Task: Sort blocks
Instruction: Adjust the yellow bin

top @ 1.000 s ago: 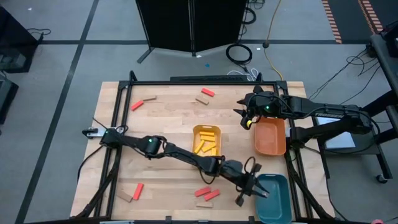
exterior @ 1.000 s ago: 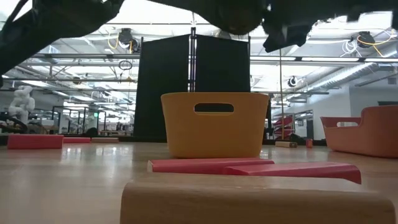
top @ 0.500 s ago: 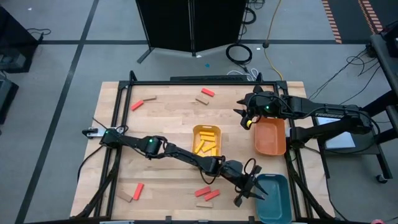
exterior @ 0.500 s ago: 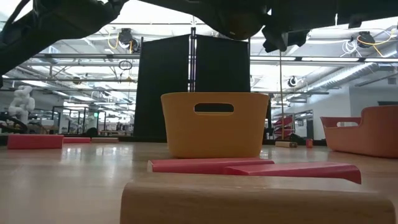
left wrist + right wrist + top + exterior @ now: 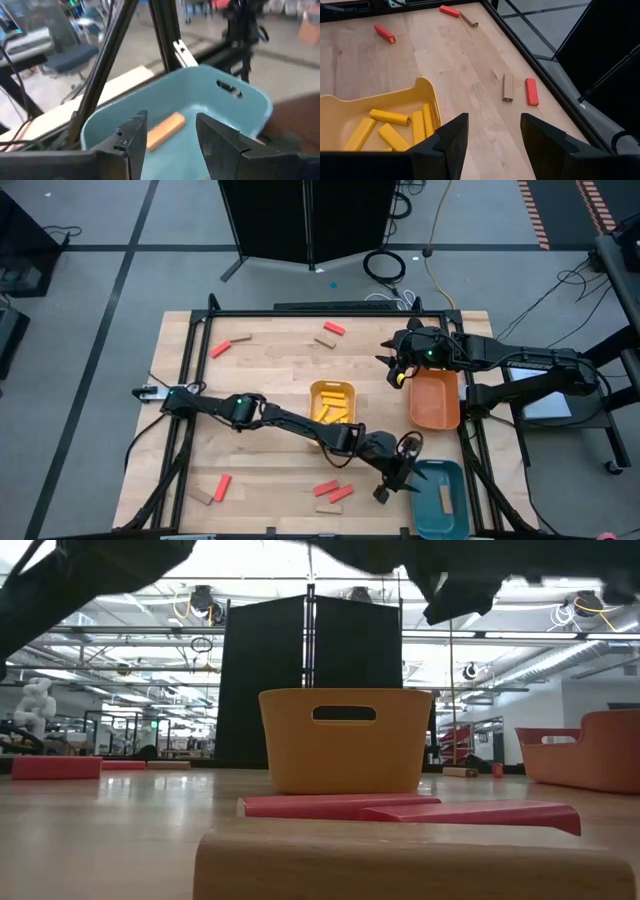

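One tan wooden block is lying flat on the floor of the teal tray, and the left gripper is hanging over the tray's left edge with its jaws parted and nothing between them — released, by the look of it. That placement is making sense: tan wood is going in teal, while the yellow tray in the middle of the table is holding only yellow blocks.

The right gripper is hovering empty and spread near the orange tray at the table's right side, waiting over bare wood.

Red blocks are lying out loose: a pair of red blocks with a tan one just beside them, close to the left arm's wrist; another red block with a tan neighbour near the front left; a red-and-tan pair far left; and a red block beside a tan one at the far edge.

Room to move looks decent. The teal tray is sitting hard in the front right corner, close to the black frame rail, so the left arm should probably lift clear before swinging back. The near red pair looks like the easiest next pick.
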### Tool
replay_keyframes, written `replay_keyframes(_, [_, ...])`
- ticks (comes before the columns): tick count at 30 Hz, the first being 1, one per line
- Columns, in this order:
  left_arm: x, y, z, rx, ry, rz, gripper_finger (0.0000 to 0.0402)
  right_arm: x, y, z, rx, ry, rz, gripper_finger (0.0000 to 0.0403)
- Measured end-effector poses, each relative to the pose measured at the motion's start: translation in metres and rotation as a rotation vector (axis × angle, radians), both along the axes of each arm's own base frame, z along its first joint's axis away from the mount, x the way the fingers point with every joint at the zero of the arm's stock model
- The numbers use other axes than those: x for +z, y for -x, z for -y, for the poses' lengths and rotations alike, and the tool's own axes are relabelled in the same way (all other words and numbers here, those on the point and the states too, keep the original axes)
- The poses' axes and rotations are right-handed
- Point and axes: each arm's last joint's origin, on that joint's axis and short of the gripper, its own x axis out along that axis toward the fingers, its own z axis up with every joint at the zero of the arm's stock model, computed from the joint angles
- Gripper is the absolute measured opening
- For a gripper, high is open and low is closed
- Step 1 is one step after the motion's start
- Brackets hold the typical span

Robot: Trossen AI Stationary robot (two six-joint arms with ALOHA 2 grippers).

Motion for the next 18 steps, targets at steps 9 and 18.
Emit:
replay_keyframes(9, [0.029, 0.032, -0.017, 0.230, -0.363, -0.308, 0.0166, 0.000, 0.000, 0.000, 0.049, 0.074, -0.031, 0.0173])
replay_keyframes(18, [0.030, 0.075, -0.037, 0.496, -0.561, -0.734, 0.0166, 0.000, 0.000, 0.000, 0.053, 0.066, -0.037, 0.0173])
